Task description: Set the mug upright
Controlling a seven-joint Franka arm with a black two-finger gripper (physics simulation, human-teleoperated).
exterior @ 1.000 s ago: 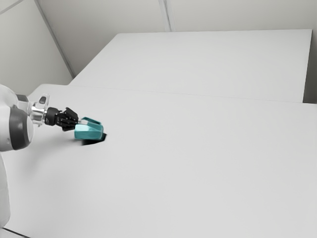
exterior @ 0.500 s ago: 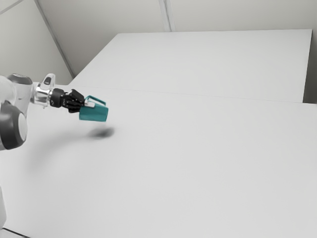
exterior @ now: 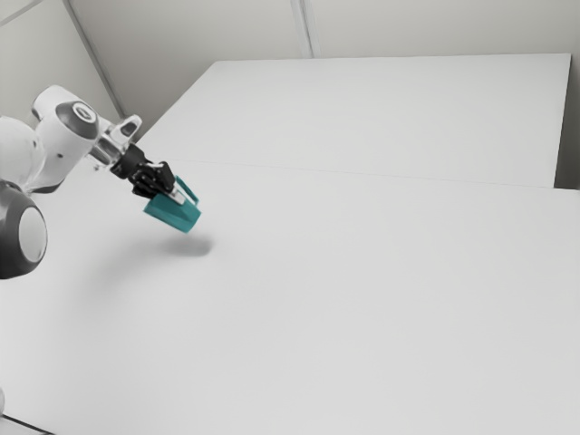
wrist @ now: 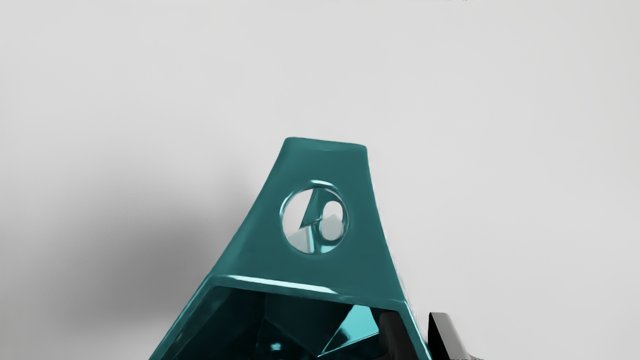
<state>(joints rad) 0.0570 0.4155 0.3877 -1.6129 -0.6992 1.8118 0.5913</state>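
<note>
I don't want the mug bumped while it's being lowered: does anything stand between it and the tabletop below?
Nothing visible does. The mug, its wall gripped by the pincer, is tilted above the table, and what lies beneath it there is a soft shadow, no obstacle.

The fingers (wrist: 446, 332) pinch the teal mug's wall (wrist: 350, 265), one inside the rim and one outside, with a soft shadow (wrist: 145, 265) on the pale bench (wrist: 500, 150).

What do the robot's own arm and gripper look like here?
The arm is smooth and rounded, glossy white, with dark grey joint covers around round white caps. Near its end comes a silvery metal wrist section, then a black, angular gripper with two jaws, one showing a grey face.
</note>
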